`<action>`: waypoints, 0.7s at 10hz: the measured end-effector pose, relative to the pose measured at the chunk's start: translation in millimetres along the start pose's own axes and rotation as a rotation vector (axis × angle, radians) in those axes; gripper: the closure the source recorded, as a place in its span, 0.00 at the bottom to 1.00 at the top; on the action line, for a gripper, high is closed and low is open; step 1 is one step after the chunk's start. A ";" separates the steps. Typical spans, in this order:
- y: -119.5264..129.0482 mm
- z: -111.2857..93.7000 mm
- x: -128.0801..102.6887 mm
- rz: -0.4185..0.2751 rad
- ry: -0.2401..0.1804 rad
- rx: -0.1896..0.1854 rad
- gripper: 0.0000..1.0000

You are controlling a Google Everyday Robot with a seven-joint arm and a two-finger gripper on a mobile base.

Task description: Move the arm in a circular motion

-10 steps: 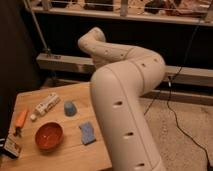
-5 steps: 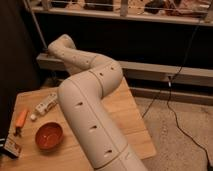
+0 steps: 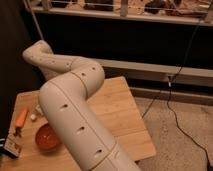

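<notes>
The arm (image 3: 75,107) is filling the foreground, bending up over the wooden bench (image 3: 117,112) and reaching left. Gripper isn't showing past the last segment, so can't tell its state. Orange bowl (image 3: 46,137) and orange tool (image 3: 20,119) are lying beside the arm.

Warm, dim light falls from above onto the arm (image 3: 75,115), brightening its cream upper side while its underside shades to brown. Behind the arm the background sinks to near-black. The table (image 3: 120,115) beside it is evenly lit, its edges soft. The gripper is hidden past the arm's far bend.
</notes>
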 end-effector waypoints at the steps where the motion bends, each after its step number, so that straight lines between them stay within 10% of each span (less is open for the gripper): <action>1: 24.8 -2.3 9.4 -0.076 0.008 0.005 0.35; 3: 74.4 -7.8 39.9 -0.226 0.026 -0.008 0.35; 7: 98.3 -25.8 105.5 -0.304 0.046 -0.045 0.35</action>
